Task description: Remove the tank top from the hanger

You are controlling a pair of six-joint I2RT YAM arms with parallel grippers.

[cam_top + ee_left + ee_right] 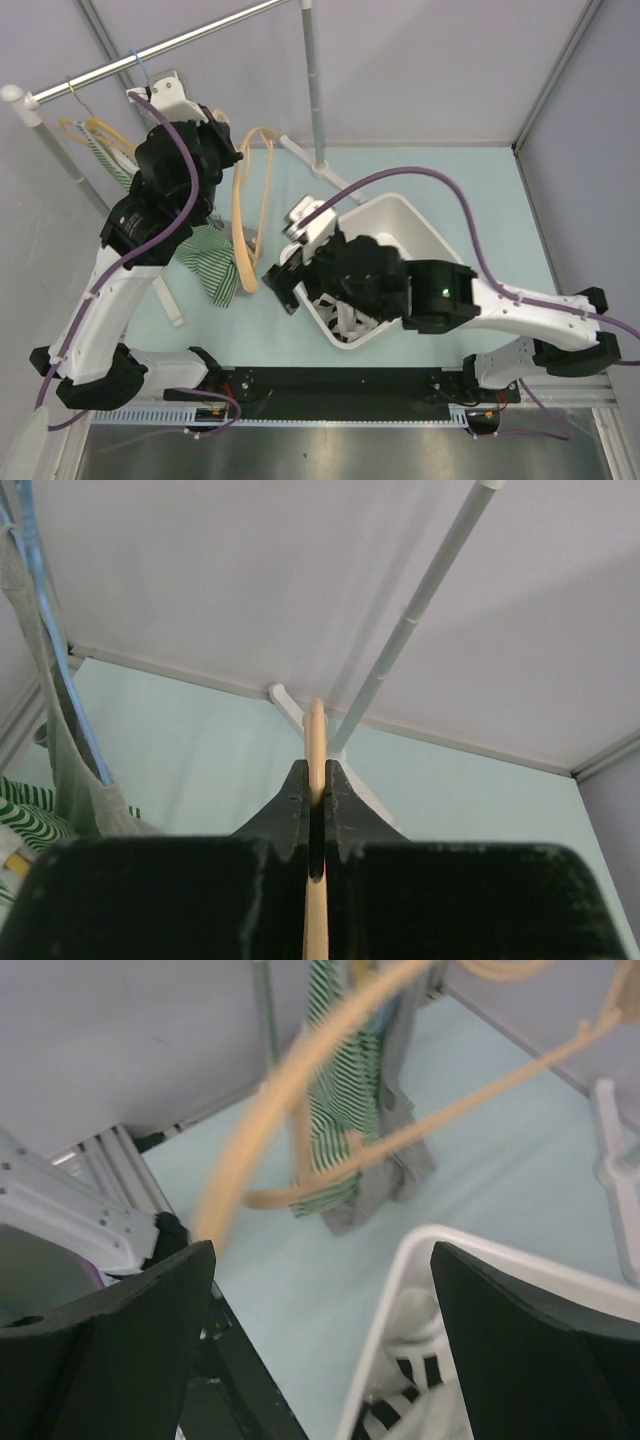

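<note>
Left gripper (316,780) is clenched on the tan wooden hanger (316,725); right gripper (325,1260) hangs released above the white plastic basket (480,1252).

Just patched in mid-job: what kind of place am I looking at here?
Probably a lab test cell staged as a laundry corner: plain grey panel walls, a metal clothes rail with green-striped clothing, and a white basket on a pale green tabletop.

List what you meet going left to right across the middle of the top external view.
Left arm, green striped garment, wooden hanger, right arm's fingers, white basket.
</note>
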